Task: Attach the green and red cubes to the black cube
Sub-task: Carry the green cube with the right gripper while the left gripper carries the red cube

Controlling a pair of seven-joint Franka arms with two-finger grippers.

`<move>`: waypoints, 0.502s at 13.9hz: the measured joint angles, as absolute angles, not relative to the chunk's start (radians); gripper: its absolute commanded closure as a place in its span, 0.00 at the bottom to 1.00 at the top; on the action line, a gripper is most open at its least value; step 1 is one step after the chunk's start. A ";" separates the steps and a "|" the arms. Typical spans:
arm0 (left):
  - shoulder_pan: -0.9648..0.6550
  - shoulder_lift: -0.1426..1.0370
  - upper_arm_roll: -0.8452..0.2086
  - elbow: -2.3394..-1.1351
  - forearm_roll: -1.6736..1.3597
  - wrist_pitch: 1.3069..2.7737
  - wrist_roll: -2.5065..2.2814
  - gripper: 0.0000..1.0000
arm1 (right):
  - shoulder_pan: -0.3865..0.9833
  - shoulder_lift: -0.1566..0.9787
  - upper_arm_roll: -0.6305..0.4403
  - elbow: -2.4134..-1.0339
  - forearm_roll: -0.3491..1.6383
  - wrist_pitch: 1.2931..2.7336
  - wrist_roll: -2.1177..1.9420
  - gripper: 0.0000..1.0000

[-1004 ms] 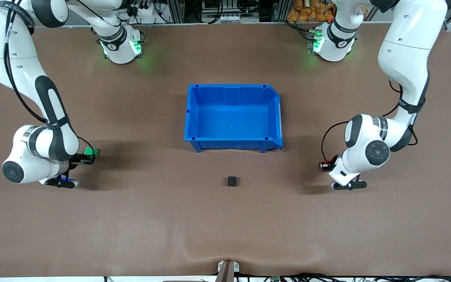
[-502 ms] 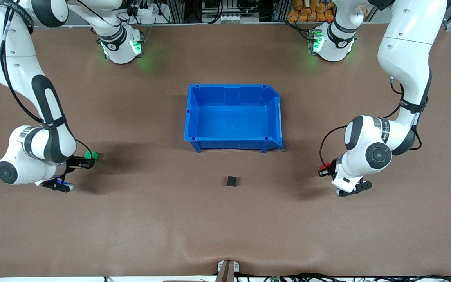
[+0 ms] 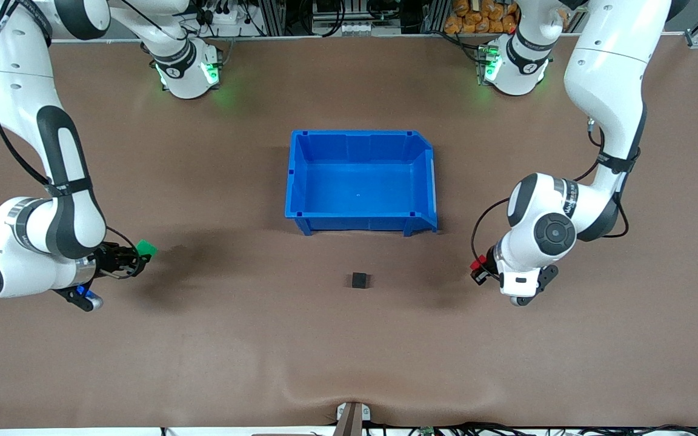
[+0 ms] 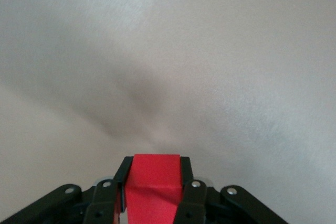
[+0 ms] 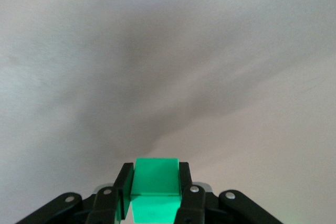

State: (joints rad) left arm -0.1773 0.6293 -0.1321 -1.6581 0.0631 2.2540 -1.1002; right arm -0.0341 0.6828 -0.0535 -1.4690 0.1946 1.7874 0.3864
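The front camera looks down from high across the counter, facing both arm bases. Each wrist camera sits close above its own jaws, looking past them at bare counter. The red cube and green cube appear in the front view too.

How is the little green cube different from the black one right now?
Colour: the green cube is bright green, the black cube matte black. State: the green cube is pinched in the right gripper, jaws shut on it, while the black cube is untouched. Place: the green cube is over the right arm's end of the table; the black cube lies mid-table, nearer the front camera than the blue bin. Both look like equal-sized plain cubes.
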 measured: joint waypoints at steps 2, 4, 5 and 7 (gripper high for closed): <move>-0.197 0.636 -0.133 -1.647 0.063 2.254 -1.250 1.00 | -0.019 0.683 -0.053 -1.460 0.217 1.786 0.450 1.00; -0.225 0.657 -0.134 -1.611 0.059 2.233 -1.401 1.00 | -0.003 0.683 -0.052 -1.455 0.251 1.786 0.531 1.00; -0.240 0.672 -0.134 -1.591 0.057 2.218 -1.458 1.00 | 0.007 0.683 -0.051 -1.453 0.261 1.787 0.577 1.00; -0.282 0.710 -0.136 -1.541 0.053 2.213 -1.570 1.00 | 0.034 0.683 -0.050 -1.448 0.282 1.791 0.668 1.00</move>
State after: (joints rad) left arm -0.2820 0.7101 -0.1355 -1.5408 0.0533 2.2134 -1.5697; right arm 0.0345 0.6830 -0.0503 -1.4481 0.2823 1.7914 0.6684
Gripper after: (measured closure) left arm 0.604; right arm 0.608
